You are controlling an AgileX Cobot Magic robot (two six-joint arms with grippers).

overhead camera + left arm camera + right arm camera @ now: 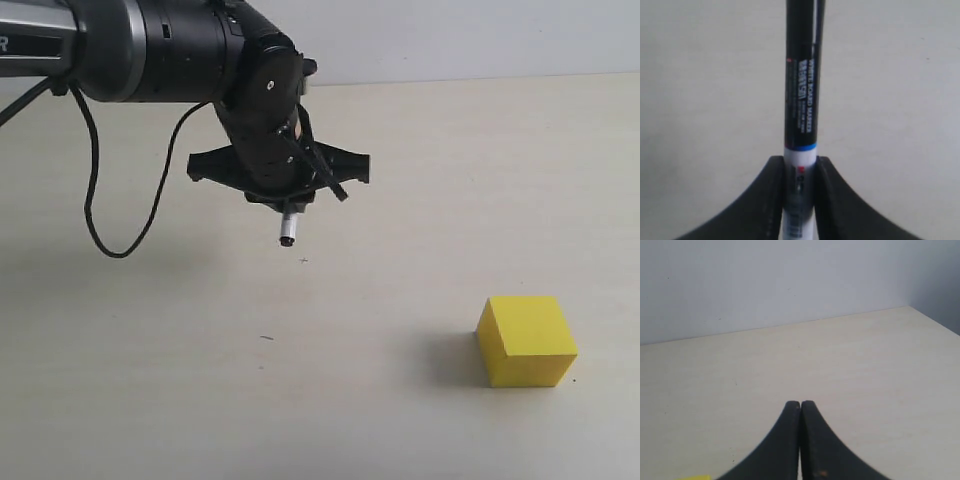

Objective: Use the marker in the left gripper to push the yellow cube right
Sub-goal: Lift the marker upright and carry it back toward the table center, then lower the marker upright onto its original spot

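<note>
Left claw (290,205) of the black arm is clamped on the slim black-and-white whiteboard marker (288,232), which points down and appears to hang clear of the pale beige surface (150,400). The matte, solid bright yellow cube (527,340) sits toward the right edge, well apart from the marker and nearer the front. Right claw (800,407) is pressed together, empty. Step judged: approach, no contact yet. Next move calls for lowering the tip beside the cube's left face, then sweeping toward the right edge.
</note>
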